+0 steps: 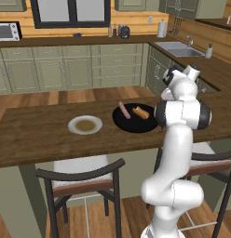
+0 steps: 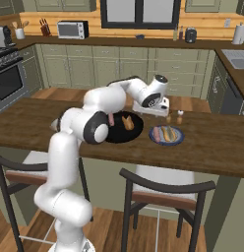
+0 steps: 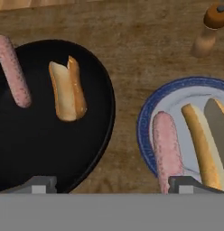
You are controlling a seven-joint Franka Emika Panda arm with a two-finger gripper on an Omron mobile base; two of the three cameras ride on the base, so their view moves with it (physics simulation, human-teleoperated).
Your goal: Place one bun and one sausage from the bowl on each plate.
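Observation:
The wide black bowl [image 3: 41, 144] holds one pink sausage [image 3: 13, 71] and one split bun [image 3: 67, 89], lying side by side. Right of it, the greyish-blue plate [image 3: 147, 113] carries a sausage [image 3: 168, 149] and a bun [image 3: 202, 144]. My gripper [image 3: 114, 185] hangs open above the gap between bowl and plate, its fingertips [image 3: 39, 184] wide apart and holding nothing. In the right base view the gripper [image 2: 151, 112] hovers over the counter between the bowl [image 2: 119, 135] and the blue plate [image 2: 156, 138]. The white plate with a tan centre [image 1: 84, 124] sits bare left of the bowl [image 1: 131, 124].
Two small shakers [image 2: 179, 117] stand on the wooden counter just behind the blue plate; one shaker [image 3: 212, 27] shows at the hand view's top right. Two stools [image 1: 84, 179] stand at the counter's near edge. A sink [image 1: 180, 49] lies far right.

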